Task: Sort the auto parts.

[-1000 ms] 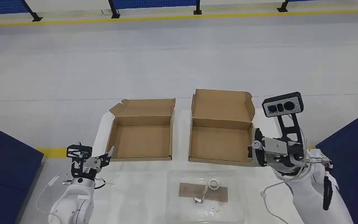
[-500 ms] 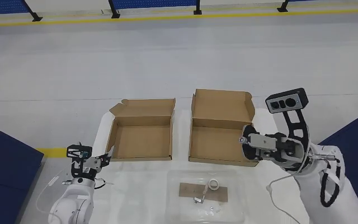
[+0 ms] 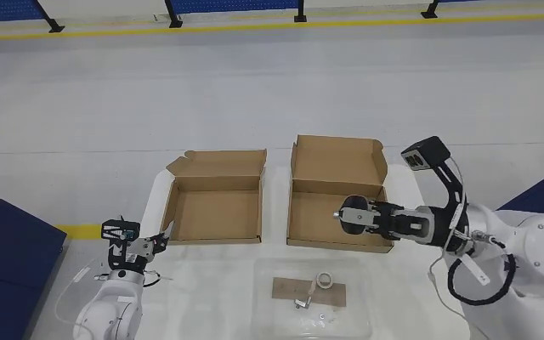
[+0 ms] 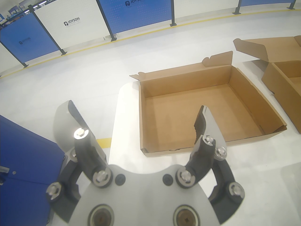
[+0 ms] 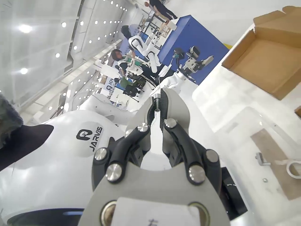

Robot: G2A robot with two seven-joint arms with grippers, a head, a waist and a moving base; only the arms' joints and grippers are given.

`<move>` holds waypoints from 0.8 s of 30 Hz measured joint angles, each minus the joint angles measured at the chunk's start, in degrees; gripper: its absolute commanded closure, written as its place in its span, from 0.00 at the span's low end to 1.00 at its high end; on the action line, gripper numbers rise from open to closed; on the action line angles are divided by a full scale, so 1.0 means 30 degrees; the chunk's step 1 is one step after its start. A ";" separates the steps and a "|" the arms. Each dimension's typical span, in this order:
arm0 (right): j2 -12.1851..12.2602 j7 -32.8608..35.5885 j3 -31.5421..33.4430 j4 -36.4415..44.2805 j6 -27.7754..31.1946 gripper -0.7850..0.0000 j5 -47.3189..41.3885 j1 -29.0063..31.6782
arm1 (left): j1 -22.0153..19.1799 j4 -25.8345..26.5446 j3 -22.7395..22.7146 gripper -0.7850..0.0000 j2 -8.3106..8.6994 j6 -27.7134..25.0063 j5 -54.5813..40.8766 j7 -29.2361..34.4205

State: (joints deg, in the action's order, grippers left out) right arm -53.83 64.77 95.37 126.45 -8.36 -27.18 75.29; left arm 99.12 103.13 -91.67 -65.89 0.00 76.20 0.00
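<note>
My right gripper (image 5: 158,98) is shut on a small dark screw (image 5: 156,103) pinched at its fingertips. In the top view the right gripper (image 3: 342,214) hangs over the front part of the right cardboard box (image 3: 333,183). The left cardboard box (image 3: 212,214) lies open with nothing in it. My left gripper (image 4: 136,109) stands open and holds nothing, near the table's front left corner beside the left box (image 4: 207,109). A clear tray (image 3: 272,310) at the front holds a white ring (image 3: 323,279) and a metal bracket (image 3: 302,301) on a brown card (image 3: 289,289).
The right wrist view shows the bracket (image 5: 261,159), the white ring (image 5: 292,168) and a small nut (image 5: 265,179) in the tray (image 5: 244,116). Both boxes have their lids folded back toward the far edge. Blue partitions stand off both front corners of the table.
The right arm has swung left from the table's right side to over the front of the right box. The left arm has not moved.
</note>
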 measured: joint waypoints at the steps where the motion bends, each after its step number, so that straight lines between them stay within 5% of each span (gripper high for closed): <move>1: -0.0001 -0.0003 -0.0001 -0.0002 0.0002 1.00 -0.0142 0.0001 | 0.0000 0.0000 0.0000 0.00 0.0000 0.0000 0.0000 0.0000; 6: 0.0215 0.0335 -0.0011 0.0640 -0.0686 1.00 0.0897 0.0011 | 0.0000 0.0000 0.0000 0.00 0.0000 0.0000 0.0000 0.0000; 15: 0.1149 0.4829 -0.2654 0.0795 -0.3297 1.00 1.5018 -0.2019 | 0.0000 0.0000 0.0000 0.00 0.0000 0.0000 0.0000 0.0000; 24: 0.1159 0.6939 -0.6989 -0.2416 -0.3291 1.00 2.0033 -0.4967 | 0.0000 0.0000 0.0000 0.00 0.0000 0.0000 0.0000 0.0000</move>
State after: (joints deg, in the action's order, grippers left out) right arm -50.35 85.58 74.40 119.20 -18.23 32.92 60.39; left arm 99.12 103.13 -91.67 -65.89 0.00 76.20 0.00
